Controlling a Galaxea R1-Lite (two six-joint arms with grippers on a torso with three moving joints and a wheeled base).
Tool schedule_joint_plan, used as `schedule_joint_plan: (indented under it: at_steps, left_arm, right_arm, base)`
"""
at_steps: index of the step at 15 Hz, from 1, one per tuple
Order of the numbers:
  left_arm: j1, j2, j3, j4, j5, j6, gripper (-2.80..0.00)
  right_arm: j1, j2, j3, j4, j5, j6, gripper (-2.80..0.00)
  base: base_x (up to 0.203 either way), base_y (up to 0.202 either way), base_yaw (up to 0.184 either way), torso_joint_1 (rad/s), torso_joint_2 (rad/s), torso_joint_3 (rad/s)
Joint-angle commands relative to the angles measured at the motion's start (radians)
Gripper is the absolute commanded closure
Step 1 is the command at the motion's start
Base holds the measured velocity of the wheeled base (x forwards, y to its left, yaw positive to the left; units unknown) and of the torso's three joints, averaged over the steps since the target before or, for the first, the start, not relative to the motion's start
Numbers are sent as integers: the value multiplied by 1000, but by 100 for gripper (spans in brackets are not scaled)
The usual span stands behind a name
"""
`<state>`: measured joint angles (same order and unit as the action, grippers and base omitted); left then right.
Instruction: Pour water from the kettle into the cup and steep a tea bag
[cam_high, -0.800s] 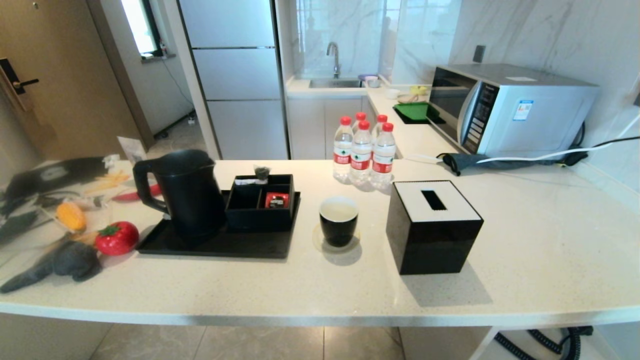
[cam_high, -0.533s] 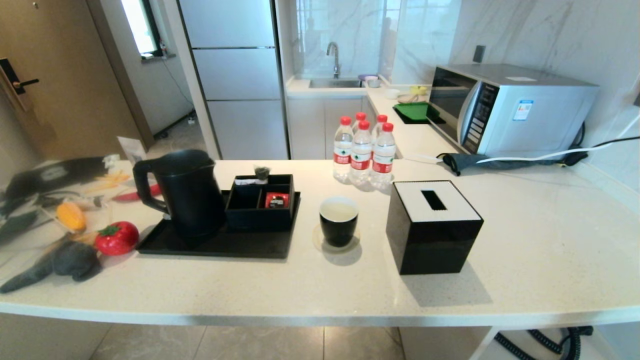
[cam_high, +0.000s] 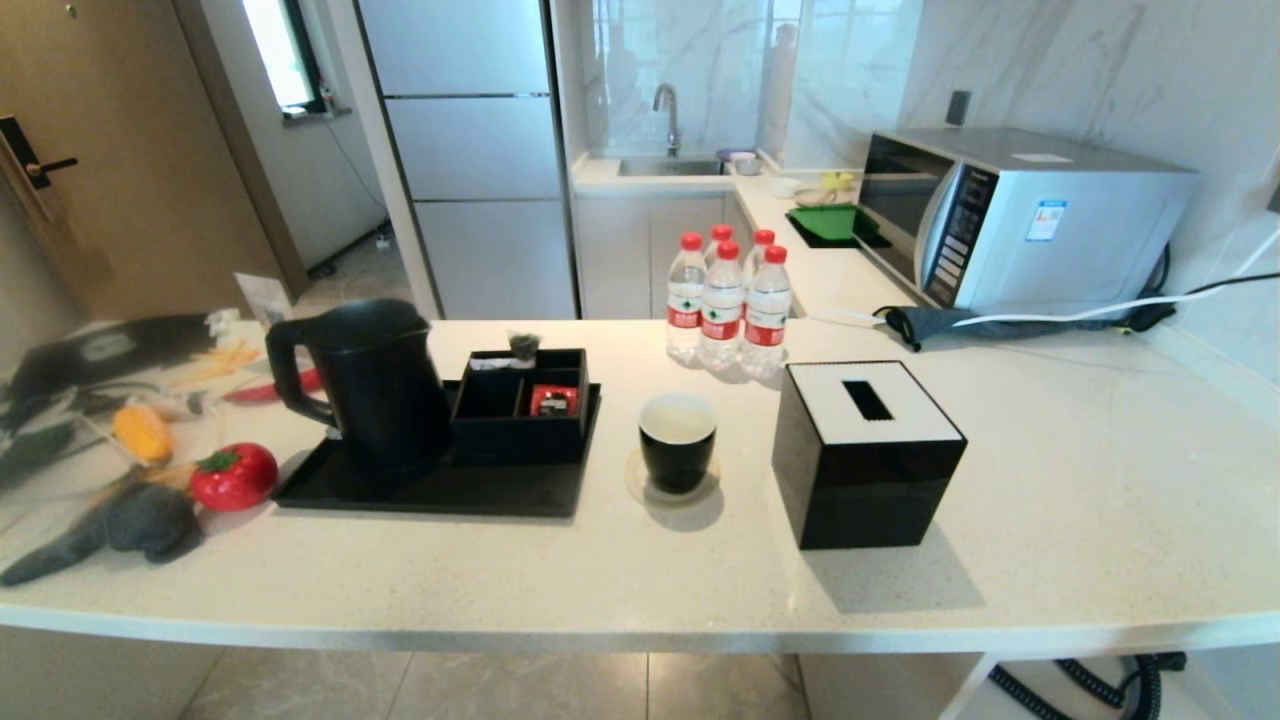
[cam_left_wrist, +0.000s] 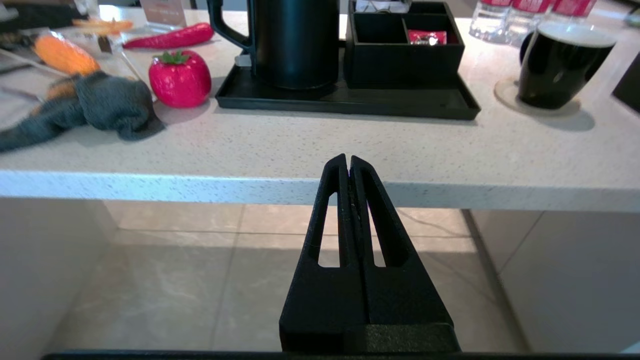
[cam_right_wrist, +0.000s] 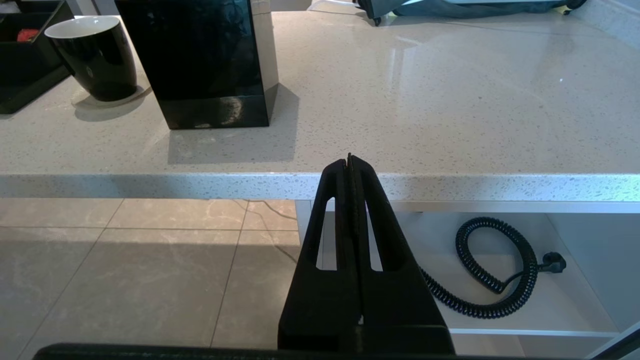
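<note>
The black kettle (cam_high: 365, 390) stands upright at the left end of a black tray (cam_high: 440, 492), handle to the left, lid down. The small black cup (cam_high: 678, 440) sits on a coaster to the tray's right; I see no stream of water. A dark tea bag (cam_high: 523, 345) rests at the back of the black compartment box (cam_high: 520, 408). In the head view neither gripper shows. My left gripper (cam_left_wrist: 348, 159) is shut and empty, held off the counter's front edge opposite the kettle (cam_left_wrist: 295, 45). My right gripper (cam_right_wrist: 349, 158) is shut and empty, off the edge to the right of the cup (cam_right_wrist: 95, 55).
A black cube tissue box (cam_high: 865, 455) stands just right of the cup. Several red-capped bottles (cam_high: 725, 300) stand behind it, a microwave (cam_high: 1010, 215) at the back right. A toy tomato (cam_high: 233, 475) and a grey cloth (cam_high: 130, 525) lie left of the tray.
</note>
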<state>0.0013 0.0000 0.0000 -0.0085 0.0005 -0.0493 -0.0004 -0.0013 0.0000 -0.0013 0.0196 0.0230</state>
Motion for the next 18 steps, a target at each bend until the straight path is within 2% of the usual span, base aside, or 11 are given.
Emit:
schedule_joint_plan:
  at_steps: [1, 5, 6, 9, 11, 14, 18]
  left_arm:
    - [0, 0, 0, -1, 2, -11, 0]
    - [0, 0, -3, 2, 7, -12, 0]
    - [1, 18, -37, 4, 16, -12, 0]
    - [-1, 249, -156, -11, 100, -15, 0]
    - [-1, 445, -239, -71, 154, -24, 0]
    - [32, 775, -318, -293, 205, -47, 0]
    - [173, 1228, -381, -739, 227, -64, 0]
  right_arm:
    - [-1, 1, 0, 0, 0, 0, 0]
    - [0, 1, 0, 0, 0, 0, 0]
    - [0, 1, 0, 0, 0, 0, 0]
    - [-1, 1, 0, 0, 0, 0, 0]
    - [-1, 1, 0, 0, 0, 0, 0]
    - [0, 1, 0, 0, 0, 0, 0]
    - [0, 1, 0, 0, 0, 0, 0]
  base:
    - [0, 0, 0, 0, 0, 0]
    - [0, 0, 0, 0, 0, 0]
    - [0, 0, 0, 0, 0, 0]
    - [0, 0, 0, 0, 0, 0]
    - [0, 0, 0, 0, 0, 0]
    - [0, 0, 0, 0, 0, 0]
    - [0, 0, 0, 0, 0, 0]
